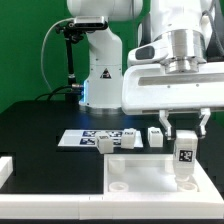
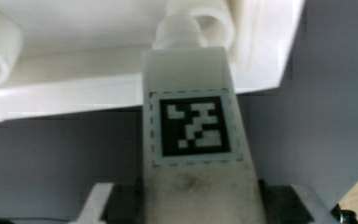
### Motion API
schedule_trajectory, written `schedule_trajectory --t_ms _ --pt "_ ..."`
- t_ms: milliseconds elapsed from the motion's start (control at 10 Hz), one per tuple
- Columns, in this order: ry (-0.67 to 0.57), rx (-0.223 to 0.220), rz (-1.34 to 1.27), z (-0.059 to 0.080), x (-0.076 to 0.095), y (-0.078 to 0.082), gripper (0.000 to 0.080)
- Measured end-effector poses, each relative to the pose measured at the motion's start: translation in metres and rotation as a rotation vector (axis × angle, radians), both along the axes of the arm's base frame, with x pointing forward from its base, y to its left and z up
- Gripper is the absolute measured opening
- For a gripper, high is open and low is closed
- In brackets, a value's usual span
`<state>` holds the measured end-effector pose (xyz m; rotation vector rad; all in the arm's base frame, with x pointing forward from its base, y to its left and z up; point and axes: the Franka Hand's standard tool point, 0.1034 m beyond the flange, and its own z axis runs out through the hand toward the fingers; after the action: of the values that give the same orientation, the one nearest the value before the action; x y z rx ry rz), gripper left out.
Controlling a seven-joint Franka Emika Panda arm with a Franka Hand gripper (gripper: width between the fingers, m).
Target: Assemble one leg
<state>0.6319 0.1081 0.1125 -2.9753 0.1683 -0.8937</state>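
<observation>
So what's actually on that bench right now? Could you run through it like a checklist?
Surface: black table.
Job's things: one leg upright in the pincer, over the white panel; three more legs lying on the table beside the marker board.
Clutter: nothing seen.
Grippers: pincer shut on the leg, tag facing out.
Cables: black cable beside the arm's base.
Surroundings: green backdrop.

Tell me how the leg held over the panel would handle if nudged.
The leg looks like stiff moulded plastic, so it likely won't flex. Tall and narrow, it would probably tip if left standing free. Its smooth sides may slip in the tool.
</observation>
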Motion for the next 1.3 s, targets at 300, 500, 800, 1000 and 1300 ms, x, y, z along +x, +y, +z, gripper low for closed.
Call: schedule_trajectory --t_ms 300,500,800,1000,1300 --pt "-0.026 -0.003 0.010 -0.007 0.000 0.008 0.0287" --pt "-0.027 -0.007 0.007 -0.014 -0.002 0.008 0.0287" --pt "-0.031 -0.014 0.009 -0.021 -0.004 0.007 0.0287" --pt "-0.073 -0.021 0.012 -0.022 -0.004 0.006 0.0287" --pt "-0.063 -0.026 0.018 -0.023 -0.005 0.006 0.0382"
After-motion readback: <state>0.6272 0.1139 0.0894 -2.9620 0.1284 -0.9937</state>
